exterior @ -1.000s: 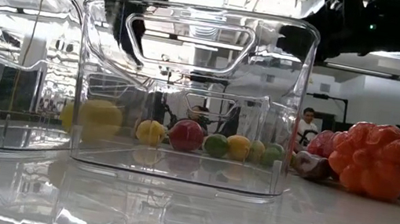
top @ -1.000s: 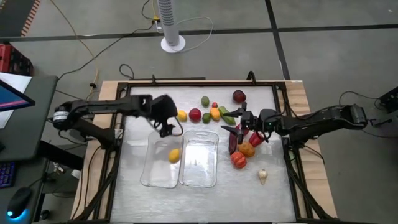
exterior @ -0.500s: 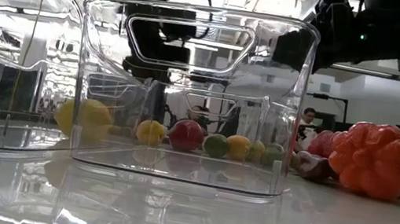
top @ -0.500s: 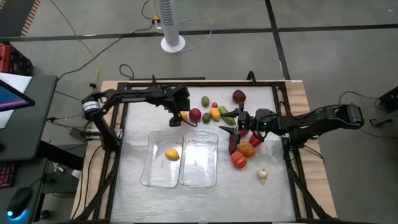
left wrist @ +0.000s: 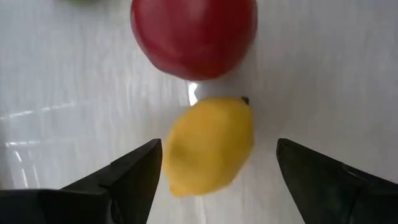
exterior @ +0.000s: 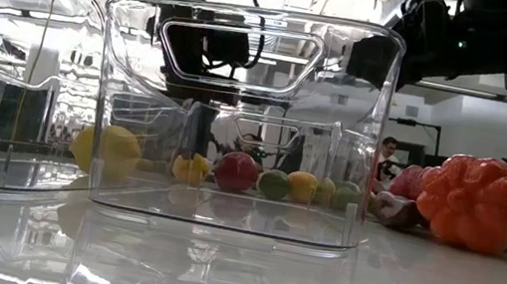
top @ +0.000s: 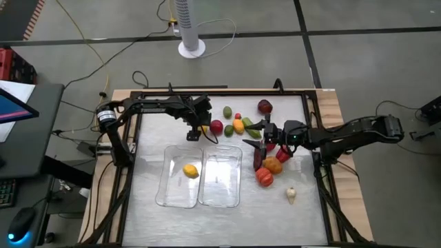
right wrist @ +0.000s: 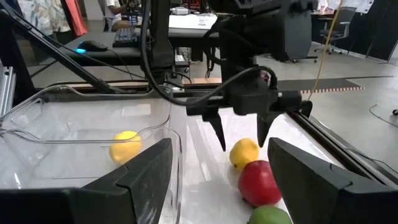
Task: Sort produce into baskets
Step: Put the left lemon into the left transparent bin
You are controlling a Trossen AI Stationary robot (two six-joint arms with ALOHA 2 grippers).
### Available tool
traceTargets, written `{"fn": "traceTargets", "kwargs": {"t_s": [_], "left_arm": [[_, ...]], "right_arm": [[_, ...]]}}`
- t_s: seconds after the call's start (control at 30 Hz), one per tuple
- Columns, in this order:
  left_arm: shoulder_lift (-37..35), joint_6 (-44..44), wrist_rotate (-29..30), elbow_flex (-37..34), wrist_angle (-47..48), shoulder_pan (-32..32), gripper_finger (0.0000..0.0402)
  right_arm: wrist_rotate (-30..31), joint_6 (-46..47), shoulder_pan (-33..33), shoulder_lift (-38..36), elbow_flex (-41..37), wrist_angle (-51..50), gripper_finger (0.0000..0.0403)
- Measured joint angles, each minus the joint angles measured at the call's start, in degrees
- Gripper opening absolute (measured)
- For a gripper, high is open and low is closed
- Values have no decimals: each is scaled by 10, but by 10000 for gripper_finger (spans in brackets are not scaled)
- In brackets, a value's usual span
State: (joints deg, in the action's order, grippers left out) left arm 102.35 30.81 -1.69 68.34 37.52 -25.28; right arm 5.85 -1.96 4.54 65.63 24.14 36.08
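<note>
My left gripper (top: 197, 131) is open and points down over a yellow lemon (left wrist: 211, 143) on the table. Its fingers stand on either side of the lemon without touching it. A red apple (left wrist: 194, 37) lies just beyond the lemon. Two clear baskets (top: 180, 180) (top: 220, 178) stand side by side; the left one holds a yellow lemon (top: 191, 171). My right gripper (top: 264, 142) is open and empty, high above a dark maroon piece (top: 258, 158) in the produce cluster at the right.
Loose produce lies behind the baskets: green (top: 227, 111), yellow (top: 238, 126), a maroon piece (top: 264, 106). An orange piece (top: 273, 165), a red-orange pepper (top: 264, 178) and a whitish garlic (top: 291, 195) lie right of the baskets. A black frame (top: 207, 91) rims the table.
My left gripper has gone from above the left basket's far end toward the table's right and far edge, then down over the loose lemon. The lemon in the left basket has rolled a little. My right gripper has kept still.
</note>
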Motion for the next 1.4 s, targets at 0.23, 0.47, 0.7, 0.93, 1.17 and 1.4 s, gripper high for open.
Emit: {"fn": "traceTargets", "kwargs": {"t_s": [0.23,0.47,0.7,0.93,1.17,1.4], "left_arm": [[0,0,-1,-26,-16,2,254],[0,0,6,-26,-16,2,186],[-16,1,47,-6,17,3,174],[-96,-32,18,50,90,14,173],[-201,-164,-216,40,128,81,178],[-221,-276,-60,18,189,220,216]], "right_arm": [[0,0,0,0,0,0,291],[0,0,0,0,0,0,291],[0,0,0,0,0,0,291],[0,0,0,0,0,0,291],[0,0,0,0,0,-3,291],[0,4,0,0,0,2,291]]}}
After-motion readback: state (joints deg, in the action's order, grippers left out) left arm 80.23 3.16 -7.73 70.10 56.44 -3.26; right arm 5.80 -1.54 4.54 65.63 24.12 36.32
